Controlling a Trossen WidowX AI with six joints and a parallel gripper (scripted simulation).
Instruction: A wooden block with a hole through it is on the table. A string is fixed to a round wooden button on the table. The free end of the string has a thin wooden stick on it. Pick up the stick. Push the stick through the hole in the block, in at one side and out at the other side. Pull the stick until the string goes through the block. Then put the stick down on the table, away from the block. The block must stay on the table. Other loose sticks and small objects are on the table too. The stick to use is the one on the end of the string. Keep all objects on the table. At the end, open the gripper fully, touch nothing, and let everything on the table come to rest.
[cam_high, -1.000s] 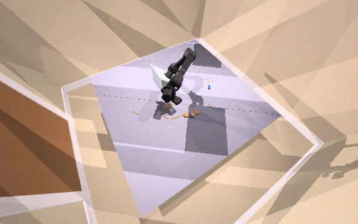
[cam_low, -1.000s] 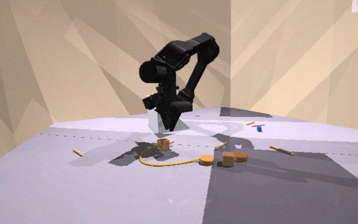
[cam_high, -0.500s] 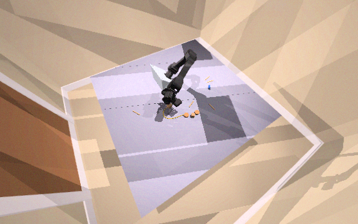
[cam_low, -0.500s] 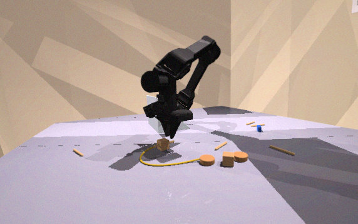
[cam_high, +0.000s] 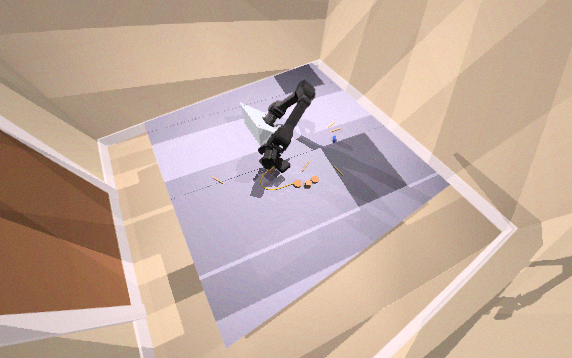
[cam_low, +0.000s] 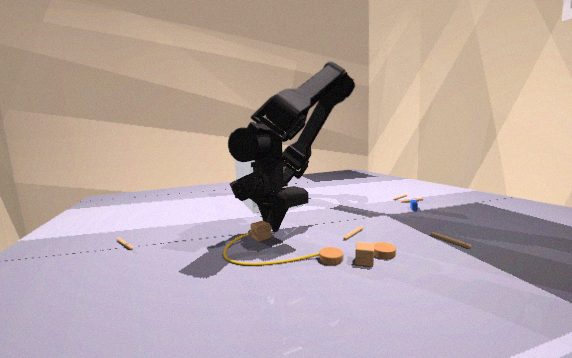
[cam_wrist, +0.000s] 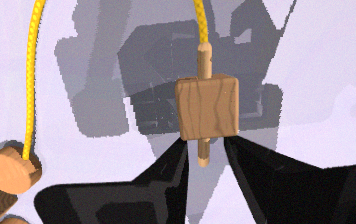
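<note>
The wooden block (cam_low: 260, 231) (cam_wrist: 207, 107) stands on the table. The stick (cam_wrist: 204, 61) passes through its hole: one end shows beyond the far side, the other pokes out on the gripper's side. The yellow string (cam_high: 272, 189) (cam_low: 270, 263) (cam_wrist: 31, 90) joins the stick's far end and curves round to the round button (cam_high: 297, 184) (cam_low: 331, 256) (cam_wrist: 17, 170). My gripper (cam_wrist: 205, 140) is partly open and holds nothing. Its fingertips are low at the block's near side, one on each side of the protruding stick tip, with gaps. Whether they touch the block cannot be told.
A small wooden cube (cam_high: 308, 184) (cam_low: 364, 254) and a second round piece (cam_high: 314, 179) (cam_low: 385, 250) lie beside the button. Loose sticks lie left (cam_low: 124, 243), behind the cube (cam_low: 353, 233) and right (cam_low: 450, 240). A blue object (cam_high: 334, 139) (cam_low: 414, 205) and more sticks lie farther back.
</note>
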